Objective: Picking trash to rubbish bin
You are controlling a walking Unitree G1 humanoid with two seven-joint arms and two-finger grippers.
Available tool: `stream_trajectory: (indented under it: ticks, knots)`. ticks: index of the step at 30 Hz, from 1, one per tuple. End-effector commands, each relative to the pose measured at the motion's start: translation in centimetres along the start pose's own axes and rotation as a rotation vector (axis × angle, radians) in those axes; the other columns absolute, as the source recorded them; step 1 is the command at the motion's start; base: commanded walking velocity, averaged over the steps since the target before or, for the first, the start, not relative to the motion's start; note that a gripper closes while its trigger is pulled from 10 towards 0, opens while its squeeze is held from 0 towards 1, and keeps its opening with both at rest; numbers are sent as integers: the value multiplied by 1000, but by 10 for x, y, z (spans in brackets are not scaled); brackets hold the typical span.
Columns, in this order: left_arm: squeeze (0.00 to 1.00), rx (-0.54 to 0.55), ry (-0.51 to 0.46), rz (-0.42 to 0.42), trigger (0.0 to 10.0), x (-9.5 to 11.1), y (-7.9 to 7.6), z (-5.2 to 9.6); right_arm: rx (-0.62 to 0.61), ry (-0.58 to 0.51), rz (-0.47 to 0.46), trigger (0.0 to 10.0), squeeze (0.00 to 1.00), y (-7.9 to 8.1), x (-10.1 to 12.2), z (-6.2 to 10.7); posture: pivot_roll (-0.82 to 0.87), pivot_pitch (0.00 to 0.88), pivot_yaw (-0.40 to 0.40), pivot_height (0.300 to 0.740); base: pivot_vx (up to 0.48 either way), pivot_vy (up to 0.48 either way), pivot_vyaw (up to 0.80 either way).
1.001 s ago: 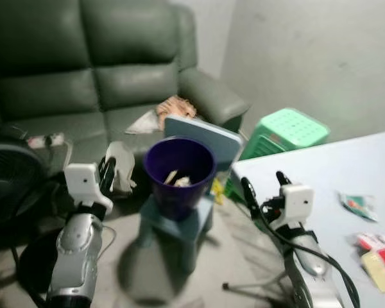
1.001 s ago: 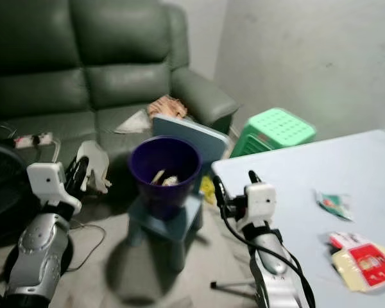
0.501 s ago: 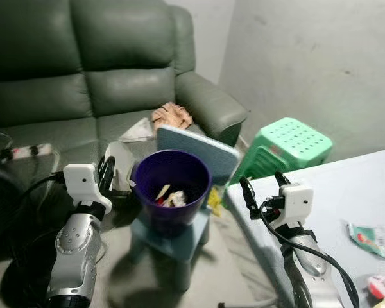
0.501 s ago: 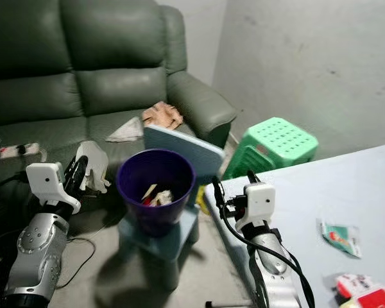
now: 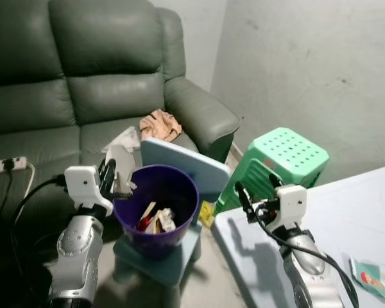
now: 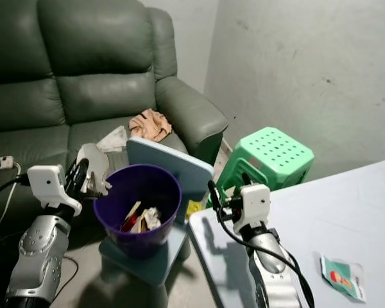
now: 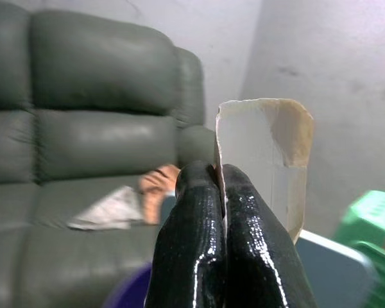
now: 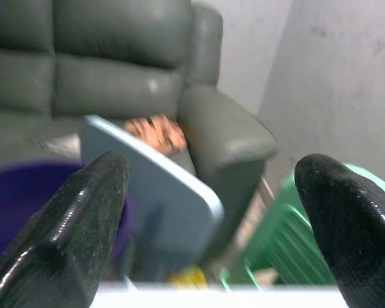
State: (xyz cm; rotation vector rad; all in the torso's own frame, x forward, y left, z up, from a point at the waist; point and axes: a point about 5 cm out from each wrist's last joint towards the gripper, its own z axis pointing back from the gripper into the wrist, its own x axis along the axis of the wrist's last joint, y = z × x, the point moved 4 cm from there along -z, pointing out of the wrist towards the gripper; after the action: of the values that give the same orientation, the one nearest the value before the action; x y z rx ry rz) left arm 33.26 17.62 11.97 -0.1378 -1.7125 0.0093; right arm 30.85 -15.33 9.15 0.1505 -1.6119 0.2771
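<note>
Left claw [image 5: 111, 181] is clenched tight on a pale scrap of paper [image 7: 263, 154], the two black fingers [image 7: 199, 244] pressed flat together with the sheet standing up between them. A pinch on the bottom edge like that leaves the rest of the sheet hanging free, so it should drop cleanly once the fingers part. The claw sits just at the left rim of the purple bin [image 5: 155, 212], not quite over the mouth yet, so my read is it needs a little more reach to the right before letting go.

The bin stands on a small blue stool [image 5: 159, 262], which lifts it to arm height, and it already holds a few scraps [image 5: 155, 220]. A light blue board [image 5: 185, 165] leans behind it, with a green stool [image 5: 276, 162] further right.

Right claw [image 6: 226, 192] is spread wide and empty, hovering above the far-left corner of the table [image 5: 333, 218], idle for now. One small green packet [image 6: 343, 276] lies on the table to the right, likely the next pickup. A grey-green sofa [image 5: 83, 77] fills the far side.
</note>
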Motion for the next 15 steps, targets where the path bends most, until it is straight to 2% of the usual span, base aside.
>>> stream_trajectory:
  ticks: [1,5,10,11,15]
  knots:
    - [0,-3,8,-9,10000,0,4,1,38,8,22,10000,0,4,3,-2,-10,0,-91,740,0,0,0]
    - [0,5,31,-16,10000,-4,19,3,141,10,76,10000,0,12,10,-3,-17,12,-87,740,0,0,0]
    - [0,13,54,-41,10000,-7,33,4,253,12,91,10000,0,20,17,-1,-20,26,-91,740,0,0,0]
    - [0,19,69,-67,10000,-9,42,5,303,14,92,10000,0,23,21,1,-20,33,-94,740,0,0,0]
    - [0,23,81,-85,10000,-9,51,6,351,20,87,10000,0,27,24,4,-19,47,-100,740,0,0,0]
